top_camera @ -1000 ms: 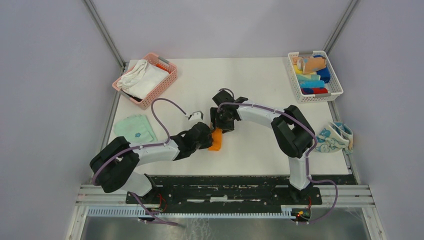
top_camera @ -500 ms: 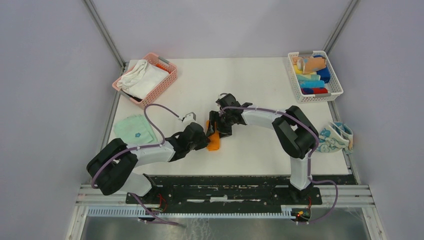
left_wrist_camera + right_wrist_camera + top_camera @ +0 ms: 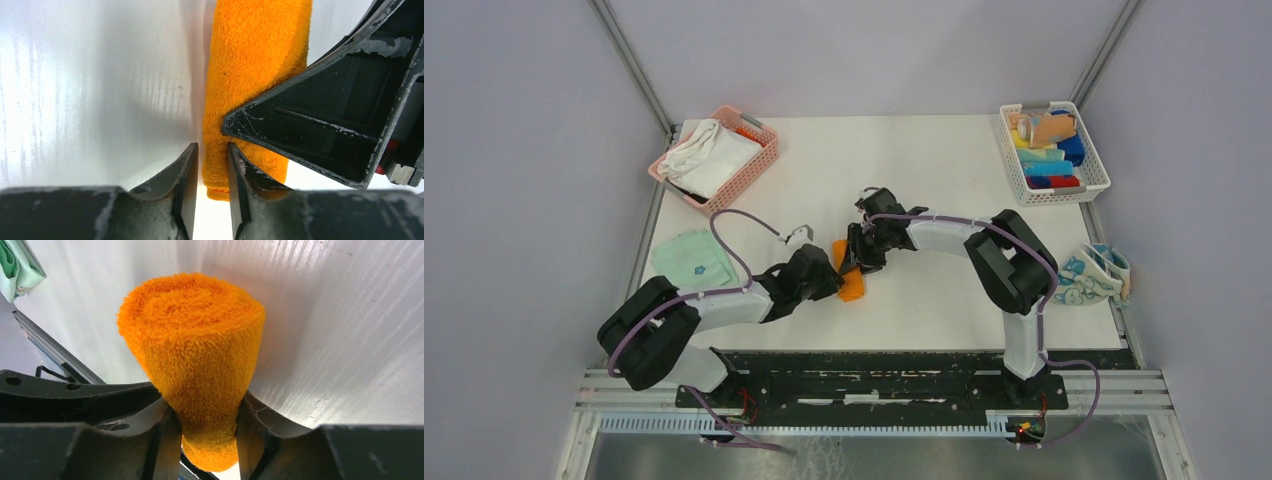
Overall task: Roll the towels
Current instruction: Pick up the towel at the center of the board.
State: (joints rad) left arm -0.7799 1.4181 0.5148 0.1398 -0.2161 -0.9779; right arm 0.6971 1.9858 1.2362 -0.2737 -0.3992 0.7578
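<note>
An orange towel (image 3: pixel 853 288), rolled into a tight cylinder, lies at the table's near middle. My right gripper (image 3: pixel 857 262) is shut across the roll's far part; in the right wrist view (image 3: pixel 205 425) both fingers squeeze the roll (image 3: pixel 195 330) hard. My left gripper (image 3: pixel 832 277) comes in from the left. In the left wrist view (image 3: pixel 212 165) its jaws are nearly together with the roll's left edge (image 3: pixel 255 75) between them. The right gripper's black finger (image 3: pixel 340 115) lies over the roll there.
A pink basket (image 3: pixel 759 165) with white towels stands at the back left. A white basket (image 3: pixel 1092 185) of rolled towels is at the back right. A folded green towel (image 3: pixel 692 258) lies left, and a blue-patterned towel (image 3: pixel 1092 275) lies at the right edge.
The right gripper has shifted a little to the front. The left arm has drawn back slightly and the roll has turned a bit.
</note>
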